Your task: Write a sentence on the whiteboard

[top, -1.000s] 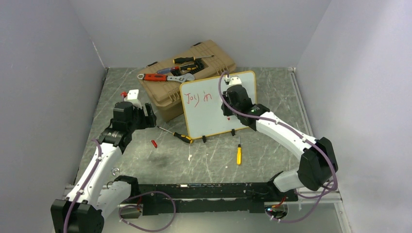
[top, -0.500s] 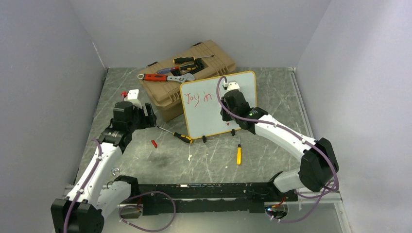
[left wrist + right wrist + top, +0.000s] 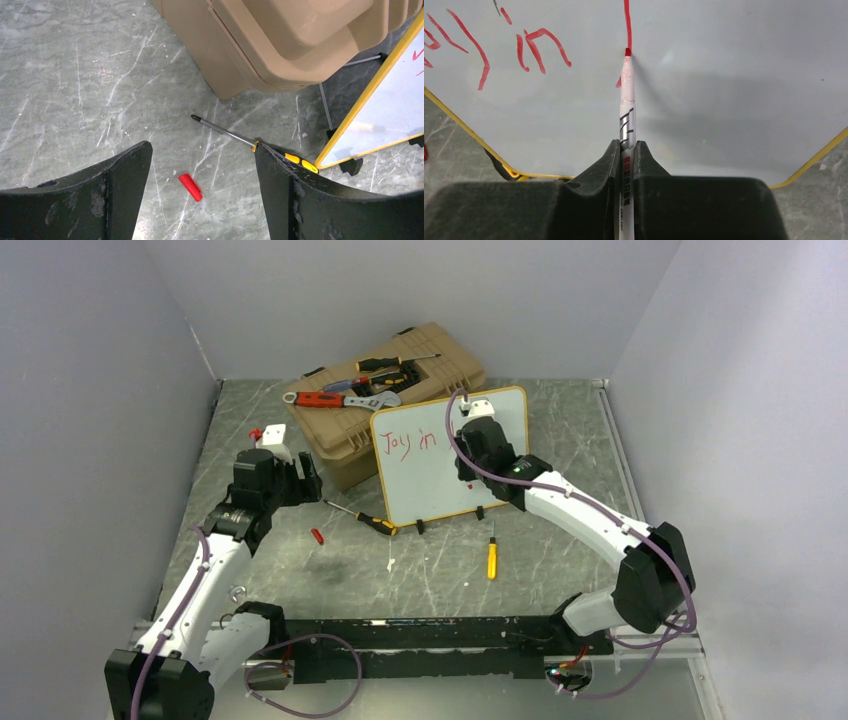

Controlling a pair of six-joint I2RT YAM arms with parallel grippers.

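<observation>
Slightly up the whiteboard [image 3: 430, 485] the right gripper [image 3: 626, 150] has been shifted, its jaws clamped mid-barrel on the marker [image 3: 627, 110], whose tip is pressed beside the sentence [image 3: 411, 441]. The left gripper [image 3: 202, 150] is held apart, empty. The board, stood just before the toolbox [image 3: 420, 365], is judged light and easily tipped, so only gentle pressure is advised.

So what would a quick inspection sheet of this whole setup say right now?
Surface: grey marbled table, scratched.
Job's things: whiteboard stands on clip feet; red sentence reads "Joy in", plus a further stroke at the tip of the marker.
Clutter: tan toolbox with tools on its lid; black-yellow screwdriver, yellow screwdriver and red cap on the table.
Grippers: left gripper open, empty; right gripper shut on the marker.
Cables: purple cables along both arms.
Surroundings: plain pale walls.
</observation>
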